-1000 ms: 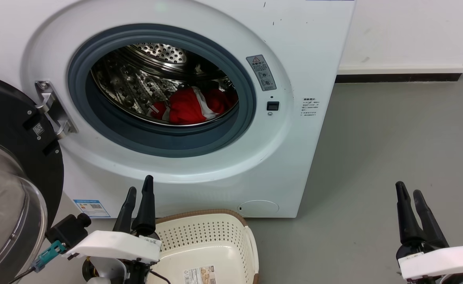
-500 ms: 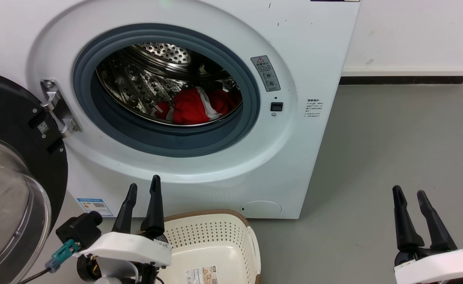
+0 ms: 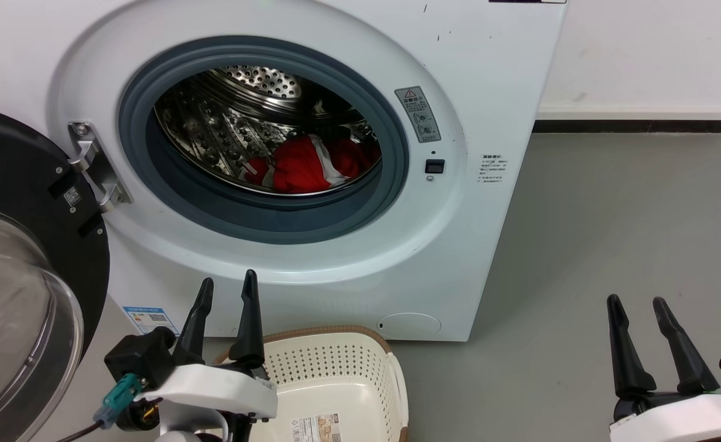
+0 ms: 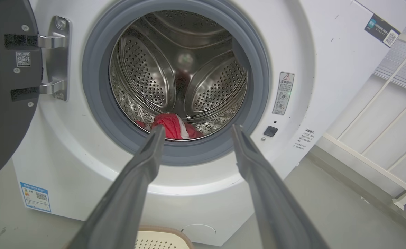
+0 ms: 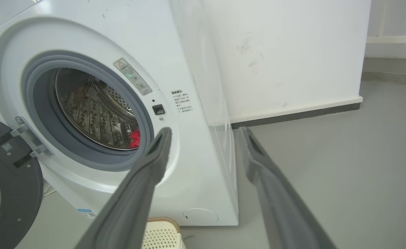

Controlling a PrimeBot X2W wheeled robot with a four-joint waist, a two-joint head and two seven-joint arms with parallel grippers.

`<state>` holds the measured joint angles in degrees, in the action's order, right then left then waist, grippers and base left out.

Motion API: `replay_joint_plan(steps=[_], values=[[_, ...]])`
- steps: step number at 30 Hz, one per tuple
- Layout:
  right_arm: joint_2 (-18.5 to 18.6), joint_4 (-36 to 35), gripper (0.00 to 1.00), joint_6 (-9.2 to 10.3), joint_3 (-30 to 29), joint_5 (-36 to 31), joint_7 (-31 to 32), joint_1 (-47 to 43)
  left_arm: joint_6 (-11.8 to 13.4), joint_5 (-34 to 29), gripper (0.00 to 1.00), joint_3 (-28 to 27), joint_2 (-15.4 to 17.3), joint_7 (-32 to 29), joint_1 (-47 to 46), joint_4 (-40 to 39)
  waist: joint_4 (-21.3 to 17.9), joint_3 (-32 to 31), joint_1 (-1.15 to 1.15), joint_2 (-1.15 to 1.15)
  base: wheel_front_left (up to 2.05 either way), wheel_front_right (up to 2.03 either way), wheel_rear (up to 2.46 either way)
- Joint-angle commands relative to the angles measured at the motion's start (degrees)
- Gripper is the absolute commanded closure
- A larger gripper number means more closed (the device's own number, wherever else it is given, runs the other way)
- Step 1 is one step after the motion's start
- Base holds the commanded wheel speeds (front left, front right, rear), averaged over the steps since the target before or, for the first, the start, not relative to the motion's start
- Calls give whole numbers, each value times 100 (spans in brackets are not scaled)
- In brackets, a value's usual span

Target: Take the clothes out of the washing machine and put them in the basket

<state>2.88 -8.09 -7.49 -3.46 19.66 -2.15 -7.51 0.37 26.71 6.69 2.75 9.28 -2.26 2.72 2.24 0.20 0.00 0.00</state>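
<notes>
The white washing machine point(image 3: 459, 80) stands with its porthole open and its black-framed glass door point(image 3: 16, 258) swung out to the left. Red clothes point(image 3: 311, 166) with white stripes lie at the bottom of the steel drum point(image 3: 231, 116); they also show as clothes point(image 4: 171, 125) and a red scrap of clothes point(image 5: 135, 137). The cream basket point(image 3: 391, 374) sits on the floor below the porthole, holding nothing I can see. My left gripper point(image 3: 228, 285) hangs open beside the basket's left rim. My right gripper point(image 3: 635, 302) is open over bare floor, far right.
Grey floor point(image 3: 612, 215) stretches right of the machine to a white wall point(image 3: 643, 55) with a dark skirting strip. A white railing point(image 4: 379, 138) shows at the right in the left wrist view. The open door takes up the space on the left.
Both grippers have stayed open. The camera has shifted a little, so the machine sits slightly further right in the picture. The clothes have not moved.
</notes>
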Motion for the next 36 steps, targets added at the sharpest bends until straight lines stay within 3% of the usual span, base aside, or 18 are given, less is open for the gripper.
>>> replay_joint_plan(steps=[1, 17, 36], values=[[3, -124, 0, 0, -8, -190, 0, -56, 8, -205, 0, 27, 15, 56, 30, -69, 9, -3, 0, 0, 0, 0, 0], [1, -426, 0, 0, 15, -1102, -2, -259, 92, -1181, 0, 151, 63, 269, 77, -19, 78, 1, 0, 0, 0, 0, 0], [0, -640, 0, 1, -23, -1826, 105, -481, 150, -1929, 0, 281, 48, 480, 157, 115, 149, -4, 0, 0, 0, 0, 0]])
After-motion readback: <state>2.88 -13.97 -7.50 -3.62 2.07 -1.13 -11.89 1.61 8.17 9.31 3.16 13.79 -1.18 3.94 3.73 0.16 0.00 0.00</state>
